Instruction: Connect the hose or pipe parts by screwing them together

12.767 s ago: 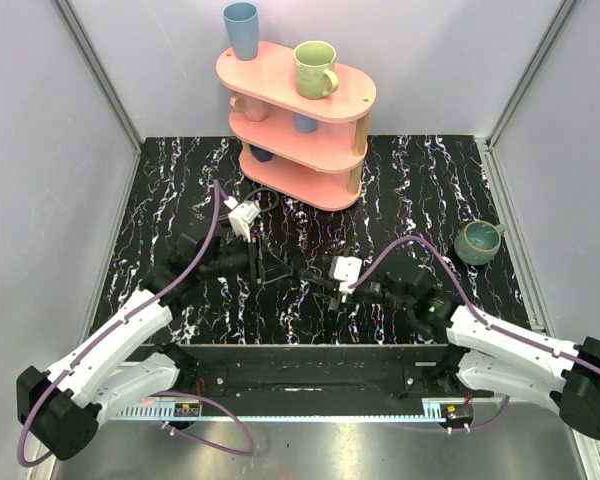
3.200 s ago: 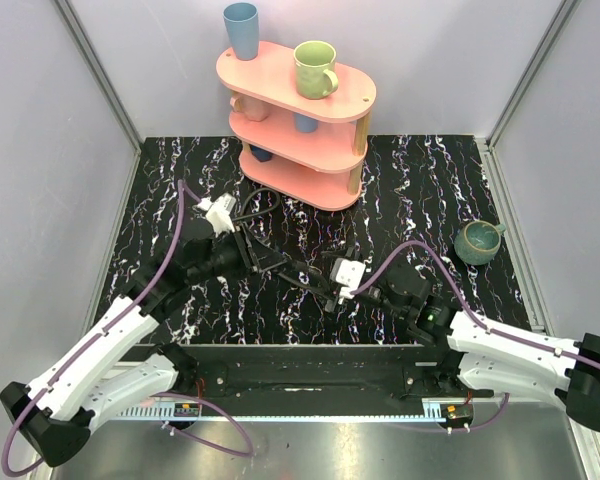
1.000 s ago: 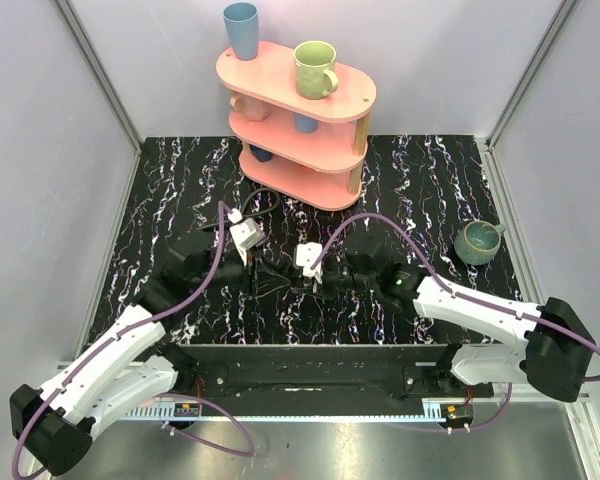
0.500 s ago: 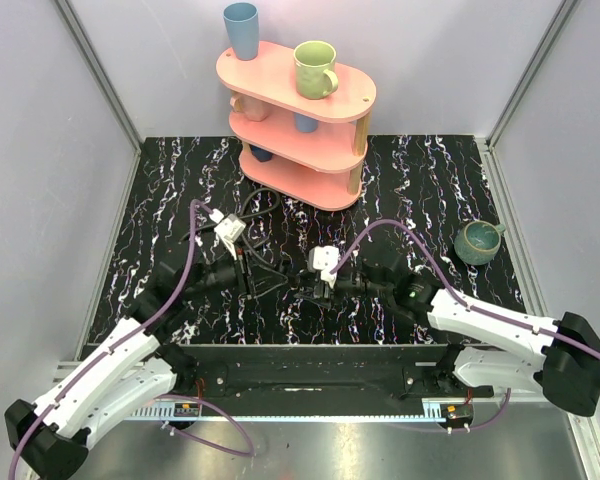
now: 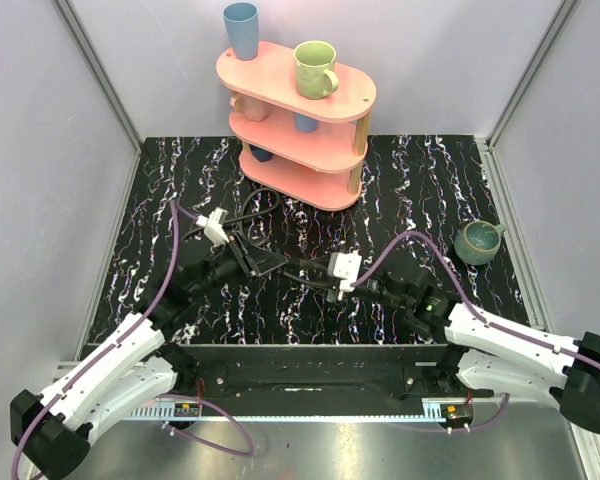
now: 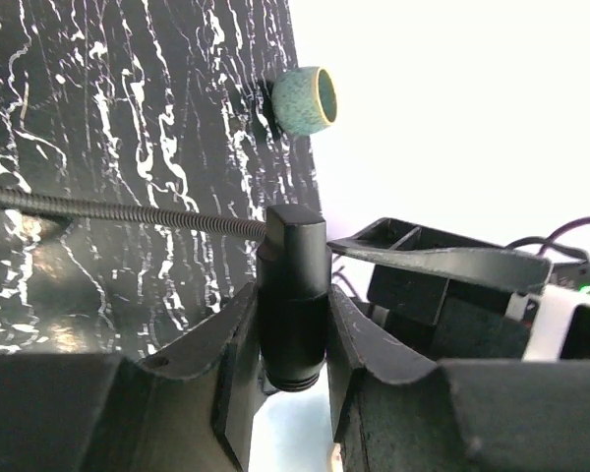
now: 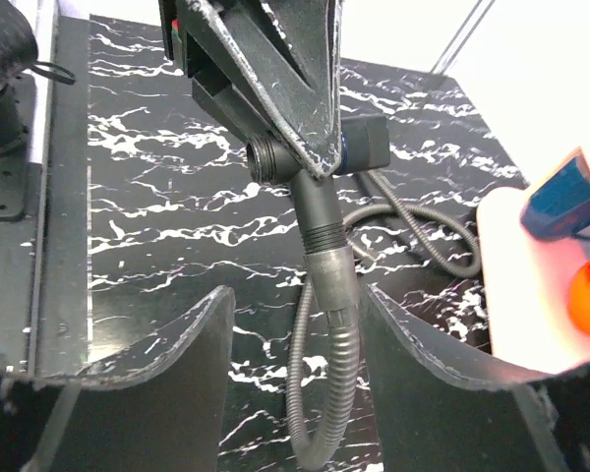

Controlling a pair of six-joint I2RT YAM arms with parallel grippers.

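My left gripper point(image 6: 293, 297) is shut on a short black pipe fitting point(image 6: 293, 324), held upright between its fingers. A thin black ribbed hose point(image 6: 108, 210) runs into that fitting from the left. In the right wrist view the same fitting point(image 7: 359, 146) sits in the left gripper's jaws, and a thicker ribbed hose with a threaded collar point(image 7: 324, 258) hangs down from it. My right gripper point(image 7: 295, 300) is open around that collar, with a gap on its left side. From above, the left gripper point(image 5: 260, 262) and the right gripper point(image 5: 316, 280) face each other mid-table.
A pink three-tier shelf point(image 5: 280, 75) stands at the back with a green mug point(image 5: 315, 68) and a blue cup point(image 5: 242, 28) on it. A teal mug point(image 5: 477, 241) sits at the right. More hose loops point(image 5: 263, 205) lie before the shelf.
The right gripper has opened, let go of the hose collar and drawn back to the right. The left wrist has shifted left, still holding the fitting.
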